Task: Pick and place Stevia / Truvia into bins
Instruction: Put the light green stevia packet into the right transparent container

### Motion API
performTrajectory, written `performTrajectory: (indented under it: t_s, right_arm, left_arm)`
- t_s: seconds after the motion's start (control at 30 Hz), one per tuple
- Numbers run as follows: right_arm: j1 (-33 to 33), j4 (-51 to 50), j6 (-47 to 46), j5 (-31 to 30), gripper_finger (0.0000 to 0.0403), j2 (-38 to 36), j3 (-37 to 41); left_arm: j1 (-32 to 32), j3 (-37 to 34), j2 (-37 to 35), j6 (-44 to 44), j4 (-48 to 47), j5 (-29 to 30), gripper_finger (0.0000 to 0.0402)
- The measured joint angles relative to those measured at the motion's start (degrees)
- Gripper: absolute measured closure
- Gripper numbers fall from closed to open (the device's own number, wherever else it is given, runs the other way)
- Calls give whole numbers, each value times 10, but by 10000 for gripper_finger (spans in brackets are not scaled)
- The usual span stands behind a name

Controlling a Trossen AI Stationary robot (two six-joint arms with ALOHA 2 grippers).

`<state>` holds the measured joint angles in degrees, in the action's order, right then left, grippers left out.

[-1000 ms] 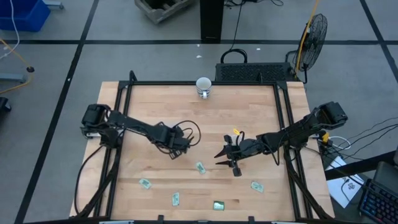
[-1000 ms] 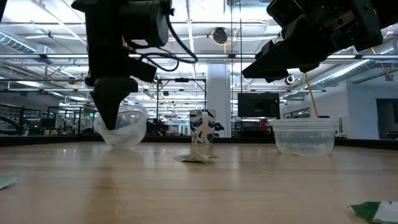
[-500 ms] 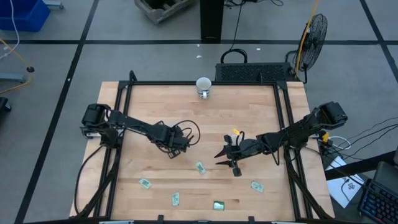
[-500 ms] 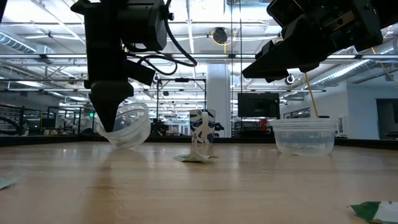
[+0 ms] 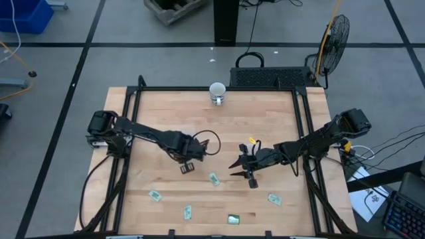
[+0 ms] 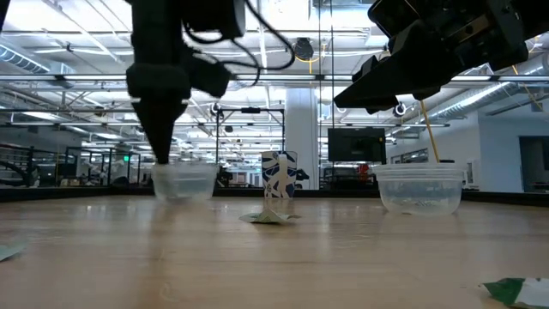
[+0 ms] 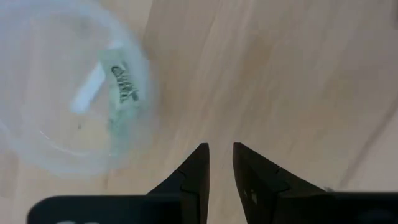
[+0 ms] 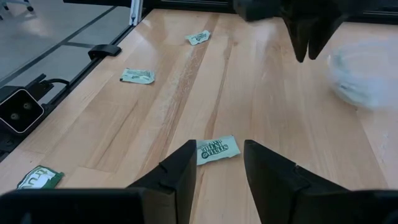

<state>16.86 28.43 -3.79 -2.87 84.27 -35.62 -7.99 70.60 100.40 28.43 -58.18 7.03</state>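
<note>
My left gripper [image 7: 219, 155] hangs over bare wood just beside a clear cup [image 7: 62, 99], its fingers pointing down with a narrow gap and touching nothing. That cup [image 6: 184, 182] stands upright on its base and holds a green and white sachet [image 7: 121, 87]. My right gripper [image 8: 217, 165] is open and hovers above a sachet [image 8: 217, 149] that lies flat on the table. The second clear cup [image 6: 420, 189] stands on the table's right part. More sachets [image 5: 155, 195] [image 5: 187, 212] [image 5: 233, 219] [image 5: 274, 198] lie flat near the near edge.
An opaque white cup with a blue pattern [image 5: 217, 93] stands at the far edge. Black frame rails [image 5: 133, 166] run along the table's sides. The two grippers [image 5: 186, 166] [image 5: 240, 171] are close together mid-table. Bare wood lies toward the far half.
The clear cup by my left gripper was tilted up on one side; it now sits flat on its base. My left gripper has shifted a little toward the table's right, beside the cup. My right arm has kept still.
</note>
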Motion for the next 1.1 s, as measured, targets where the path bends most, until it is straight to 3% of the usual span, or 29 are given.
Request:
performTrajectory:
  t_s: [0.13,0.23,0.6,0.77,0.9,1.1]
  right_arm:
    - [0,0,0,0,277,0,0]
    - [0,0,0,0,277,0,0]
    - [1,-1,0,10,277,0,0]
    - [12,38,-8,54,277,7,0]
    - [36,68,12,75,277,44,-24]
    - [54,54,26,67,277,147,-105]
  left_arm:
    - [0,35,0,-25,-29,7,323]
    - [0,54,0,-21,-38,44,323]
    - [-15,129,0,88,-84,52,323]
    - [-33,200,0,108,-155,127,327]
    - [-45,248,0,107,-171,178,339]
    - [-50,284,0,85,-170,201,359]
